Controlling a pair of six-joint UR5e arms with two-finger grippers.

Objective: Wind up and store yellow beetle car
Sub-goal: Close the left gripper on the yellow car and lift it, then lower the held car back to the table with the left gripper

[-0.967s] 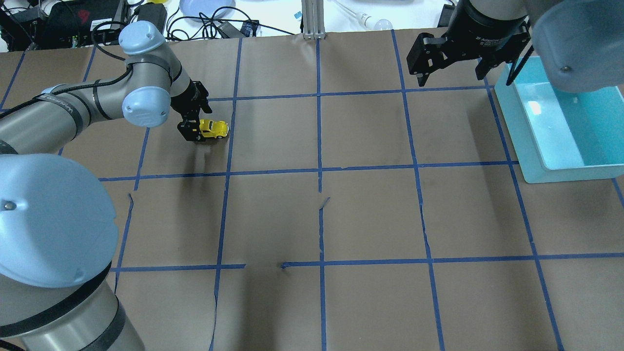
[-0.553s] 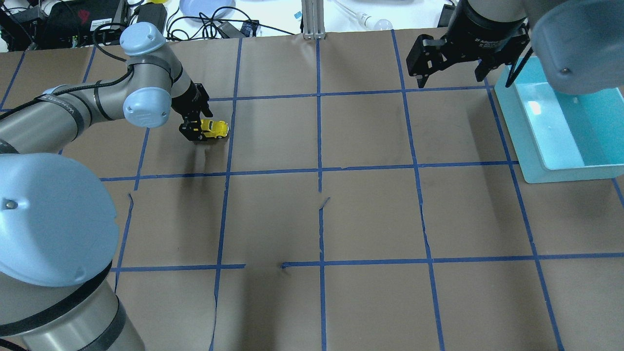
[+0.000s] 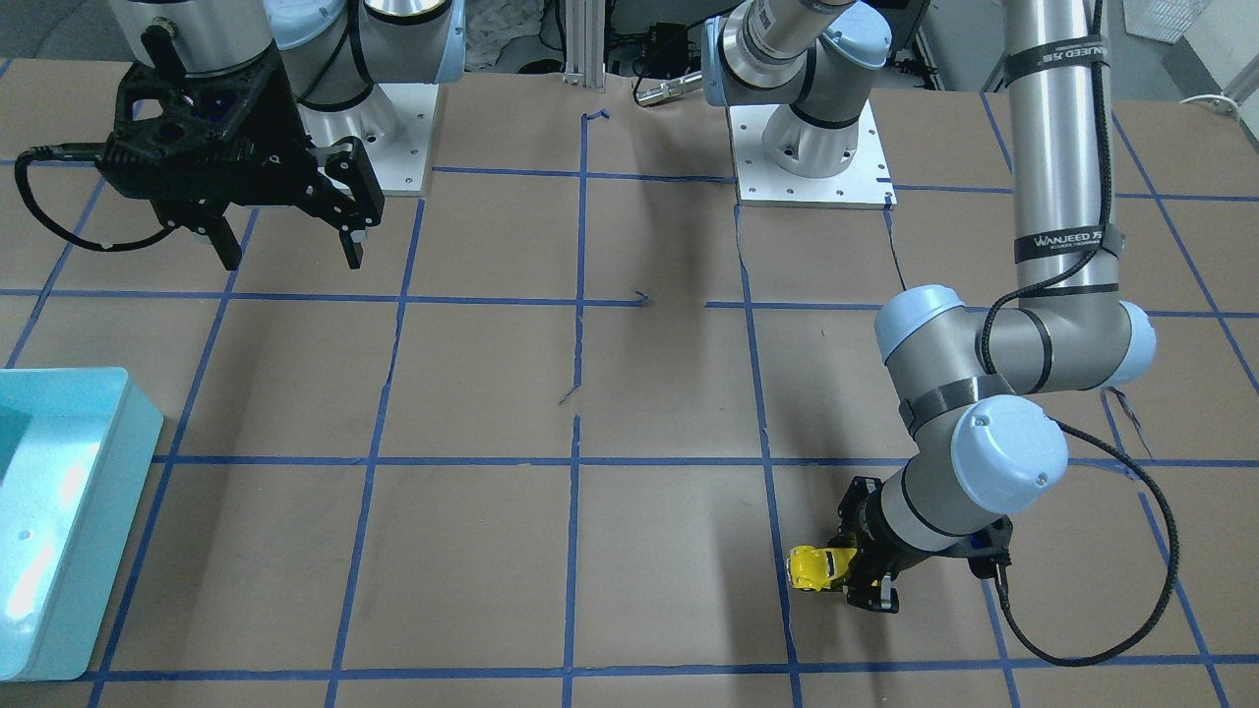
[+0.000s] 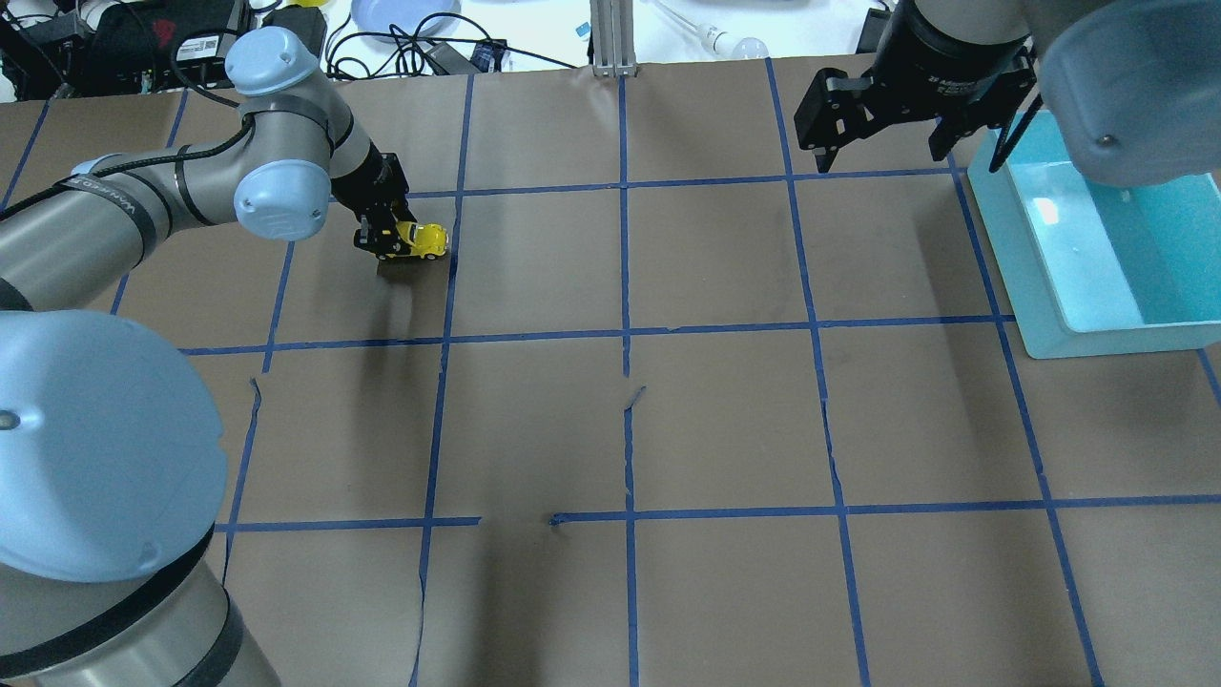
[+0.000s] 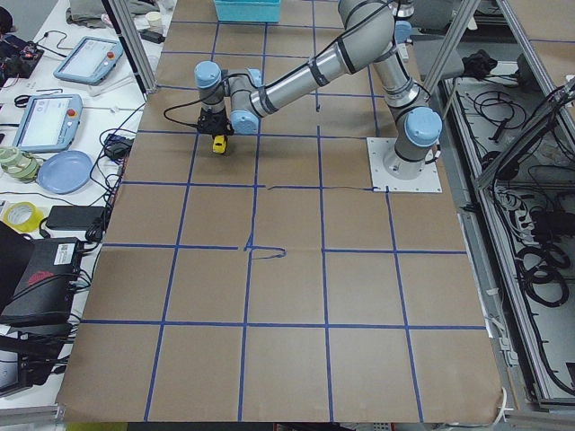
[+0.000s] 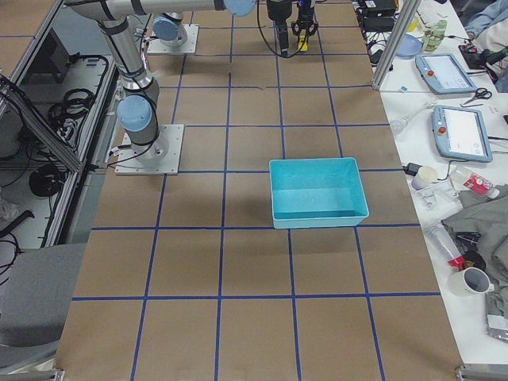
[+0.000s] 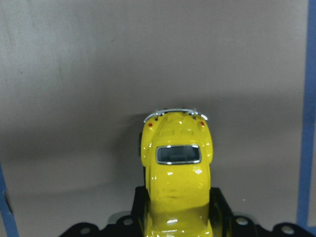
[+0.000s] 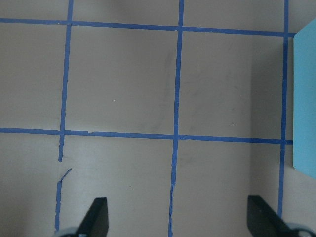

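My left claw [image 4: 384,239] is clenched on the yellow beetle car [image 4: 424,241], pinching its flanks. Its long axis runs straight out ahead of my fingers, low over the bench [image 4: 725,420]. My right claw [image 4: 882,148] hangs spread wide, well apart, beside the teal bin [image 4: 1097,343].

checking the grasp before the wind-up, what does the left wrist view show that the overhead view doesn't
Only the left wrist view: the yellow beetle car up close, with its rear window, chrome bumper and red tail lights, and black fingers at its flanks. Only the overhead: the right gripper, open, near the teal bin. Both: the car held in the left gripper, over brown paper with blue tape.
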